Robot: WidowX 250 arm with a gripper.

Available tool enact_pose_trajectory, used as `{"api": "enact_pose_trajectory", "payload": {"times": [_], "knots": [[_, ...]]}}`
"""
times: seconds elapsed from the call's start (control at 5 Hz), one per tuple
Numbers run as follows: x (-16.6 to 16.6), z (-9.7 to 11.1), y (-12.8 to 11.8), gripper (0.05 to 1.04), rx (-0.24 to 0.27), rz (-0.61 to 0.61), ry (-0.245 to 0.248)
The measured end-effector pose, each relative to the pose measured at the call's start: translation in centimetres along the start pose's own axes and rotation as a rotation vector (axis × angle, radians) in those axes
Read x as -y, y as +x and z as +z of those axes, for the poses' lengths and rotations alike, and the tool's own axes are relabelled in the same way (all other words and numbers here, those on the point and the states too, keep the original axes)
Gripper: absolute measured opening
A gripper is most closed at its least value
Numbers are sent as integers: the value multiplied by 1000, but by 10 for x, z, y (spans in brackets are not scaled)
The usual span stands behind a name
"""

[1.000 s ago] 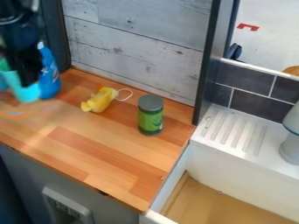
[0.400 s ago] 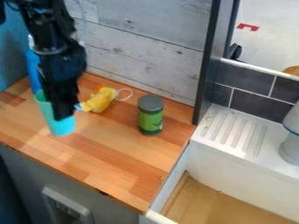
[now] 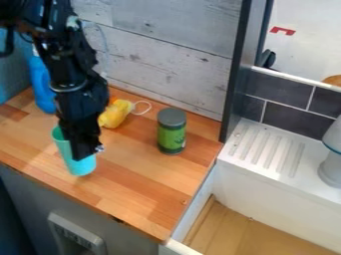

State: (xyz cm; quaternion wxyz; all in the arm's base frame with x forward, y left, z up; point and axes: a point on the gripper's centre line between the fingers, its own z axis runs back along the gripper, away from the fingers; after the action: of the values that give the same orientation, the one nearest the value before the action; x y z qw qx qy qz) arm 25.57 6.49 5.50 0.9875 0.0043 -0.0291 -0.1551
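Note:
The black gripper point(image 3: 85, 151) hangs over the left part of the wooden counter, shut on a turquoise cup point(image 3: 81, 167). The cup leans slightly, its open end up and to the left, and the gripper hides much of its right side. Whether its base touches the counter I cannot tell. Just behind and right of the gripper lies a yellow toy point(image 3: 115, 114) with a white loop of string. A green jar with a grey lid point(image 3: 172, 131) stands upright farther right.
A blue bottle point(image 3: 43, 84) stands at the back left, behind the arm. The grey plank wall point(image 3: 166, 50) bounds the counter point(image 3: 140, 184) at the back. To the right are a white ridged sink ledge point(image 3: 266, 152) and a grey-white object point(image 3: 331, 162).
The arm has come from the upper left toward the counter's front and right, with the turquoise cup moving along in the gripper. The yellow toy and green jar stayed put.

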Motion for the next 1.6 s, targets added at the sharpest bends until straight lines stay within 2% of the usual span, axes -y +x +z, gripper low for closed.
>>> {"api": "enact_pose_trajectory", "payload": {"times": [0.2,0.4,0.6,0.8,1.0,1.2,1.4,1.6], "knots": [[6,-12,-2,103,44,18,0],[9,-13,3,103,78,18,-16],[6,-17,4,141,61,18,-11],[10,-16,0,359,44,-56,-32],[9,19,-1,656,112,-70,-9],[-1,53,-9,943,188,-12,5],[-17,100,-11,1009,317,60,26],[-55,118,10,1005,341,156,38]]}}
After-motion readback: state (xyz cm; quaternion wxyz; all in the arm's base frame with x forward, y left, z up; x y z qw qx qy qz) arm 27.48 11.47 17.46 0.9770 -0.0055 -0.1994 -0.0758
